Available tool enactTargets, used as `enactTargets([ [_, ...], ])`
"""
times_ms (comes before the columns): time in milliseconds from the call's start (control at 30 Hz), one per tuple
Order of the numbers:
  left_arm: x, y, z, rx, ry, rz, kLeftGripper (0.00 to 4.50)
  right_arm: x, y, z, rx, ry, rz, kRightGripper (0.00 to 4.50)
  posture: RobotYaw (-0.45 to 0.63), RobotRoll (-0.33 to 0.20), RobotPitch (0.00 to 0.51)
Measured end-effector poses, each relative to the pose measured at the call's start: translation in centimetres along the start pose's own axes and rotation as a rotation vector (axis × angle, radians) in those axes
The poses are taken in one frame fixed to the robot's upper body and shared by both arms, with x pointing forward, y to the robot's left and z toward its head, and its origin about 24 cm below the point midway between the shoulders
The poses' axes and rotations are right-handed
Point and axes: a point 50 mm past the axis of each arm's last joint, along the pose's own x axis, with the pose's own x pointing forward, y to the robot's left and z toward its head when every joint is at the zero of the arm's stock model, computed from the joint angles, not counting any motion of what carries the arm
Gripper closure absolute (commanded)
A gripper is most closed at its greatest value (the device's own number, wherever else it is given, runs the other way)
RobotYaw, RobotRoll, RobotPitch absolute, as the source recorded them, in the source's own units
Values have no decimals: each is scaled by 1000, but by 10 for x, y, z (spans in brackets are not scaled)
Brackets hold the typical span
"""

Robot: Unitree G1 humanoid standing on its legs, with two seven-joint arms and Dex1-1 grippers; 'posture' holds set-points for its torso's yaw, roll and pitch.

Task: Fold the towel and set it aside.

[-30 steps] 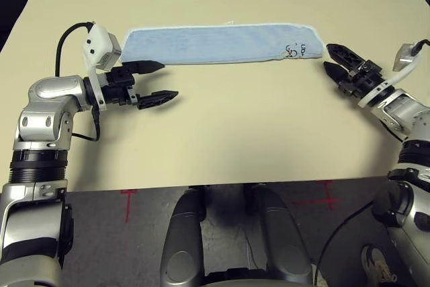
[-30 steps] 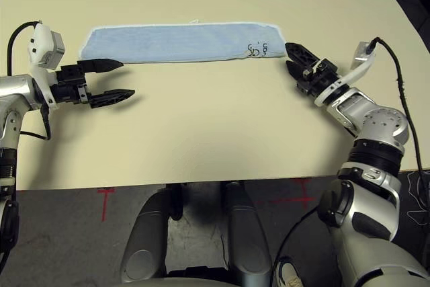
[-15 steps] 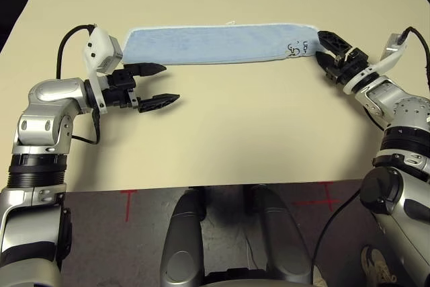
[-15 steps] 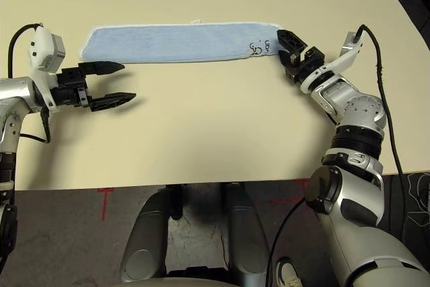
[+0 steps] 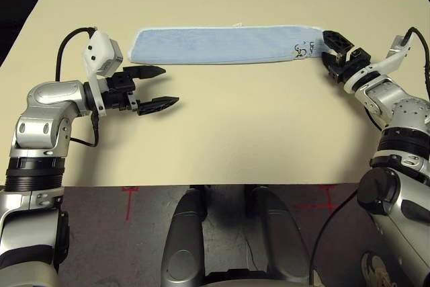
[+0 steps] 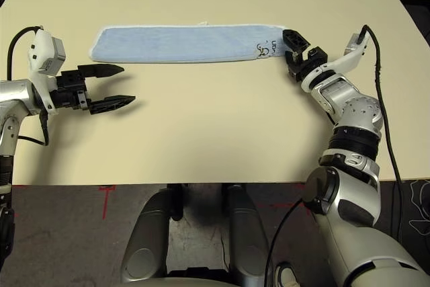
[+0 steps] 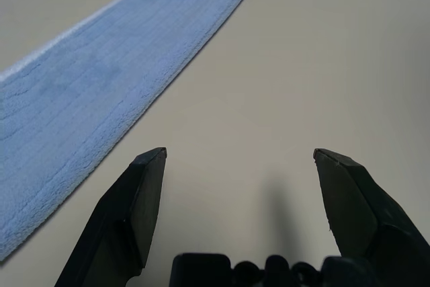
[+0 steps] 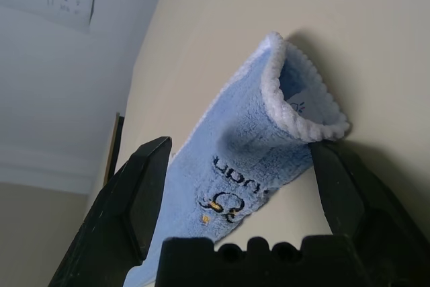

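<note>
The towel (image 5: 222, 44), light blue with white edging, lies as a long folded strip across the far half of the table (image 5: 255, 132). A dark printed mark sits near its right end. My left gripper (image 5: 170, 85) is open just in front of the towel's left end, with nothing between its fingers. In the left wrist view the towel (image 7: 80, 92) runs past the gripper (image 7: 238, 156) on one side. My right gripper (image 5: 326, 46) is open at the towel's right end. The right wrist view has that folded end (image 8: 269, 126) lying between the spread fingers (image 8: 144, 186).
The tan table reaches to all sides of the towel, with bare surface between the two arms. Its front edge runs just ahead of my body. Dark floor lies beyond the table's left and right edges.
My right gripper has moved in toward the towel's right end, which now lies between its open fingers. The left gripper has stayed in place. The camera has shifted slightly.
</note>
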Motion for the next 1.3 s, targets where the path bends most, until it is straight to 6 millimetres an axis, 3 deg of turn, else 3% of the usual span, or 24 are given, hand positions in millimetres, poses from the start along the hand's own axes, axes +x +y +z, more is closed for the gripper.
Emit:
enactTargets([
  [233, -1, -1, -2, -6, 9, 0, 52, -24, -2, 5, 0, -17, -55, 31, 28, 0, 314],
  [367, -1, -1, -3, -8, 11, -1, 52, -26, -1, 6, 17, -25, -81, 31, 28, 0, 314],
  [900, 0, -2, -2, -3, 9, -8, 52, 2, 9, 1, -20, -51, -138, 31, 54, 0, 316],
  [1033, 0, -2, -2, 0, 10, -8, 0, 5, 8, 0, -27, -50, -153, 937, 52, 0, 315],
  [1300, -1, -2, -1, 4, 16, -5, 0, 10, 11, -6, -28, -24, -155, 3981, 45, 0, 311],
])
